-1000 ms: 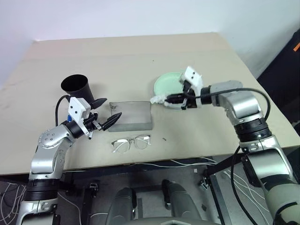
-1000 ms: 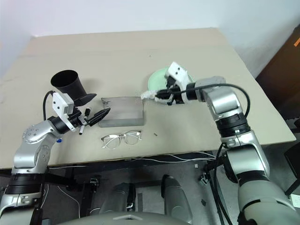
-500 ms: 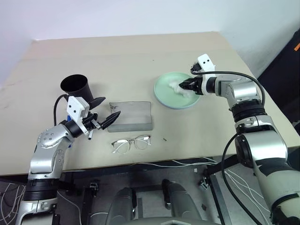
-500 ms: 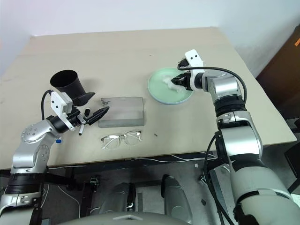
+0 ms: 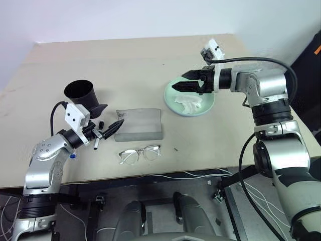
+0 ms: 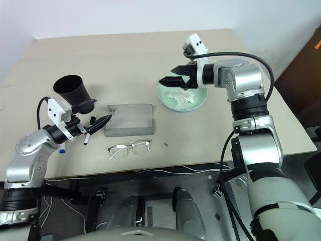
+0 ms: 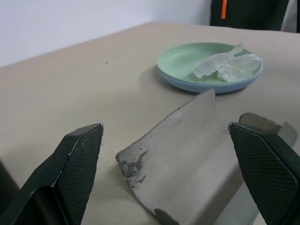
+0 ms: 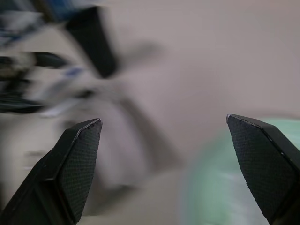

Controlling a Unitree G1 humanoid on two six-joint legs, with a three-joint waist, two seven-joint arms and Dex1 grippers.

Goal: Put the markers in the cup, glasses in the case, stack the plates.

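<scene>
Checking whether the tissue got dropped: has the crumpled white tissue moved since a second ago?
Yes. The tissue was at the plates' edge nearest the case, held by the right claw; now it lies inside the green plate, released.

The left gripper [image 5: 111, 128] hangs low over the table's near-left part, pointing level toward the right with its two black fingers [image 7: 77, 161] spread wide and empty. The right arm reaches in from the right edge, wrist bent; the right gripper [image 5: 179, 82] points left, tipped slightly down, fingers [image 8: 77, 157] parted, holding nothing.
</scene>
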